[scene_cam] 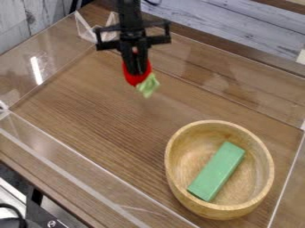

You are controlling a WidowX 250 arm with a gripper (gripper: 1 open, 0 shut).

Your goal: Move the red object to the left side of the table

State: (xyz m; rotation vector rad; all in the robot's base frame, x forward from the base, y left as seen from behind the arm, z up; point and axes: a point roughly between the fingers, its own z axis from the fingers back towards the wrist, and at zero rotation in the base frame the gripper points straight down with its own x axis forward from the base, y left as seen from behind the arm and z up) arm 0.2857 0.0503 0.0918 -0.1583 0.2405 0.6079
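Observation:
The red object (135,73), a small rounded red toy with a light green leafy end hanging at its lower right, is held above the table (84,125) at the back centre. My gripper (136,68) hangs straight down from above and is shut on the red object. The toy's upper part is hidden between the dark fingers. It looks lifted off the wood, though the height is hard to judge.
A round light wooden bowl (179,174) sits at the front right with a flat green rectangular block (217,171) lying in it. Low clear acrylic walls (36,67) border the tabletop on the left, front and back.

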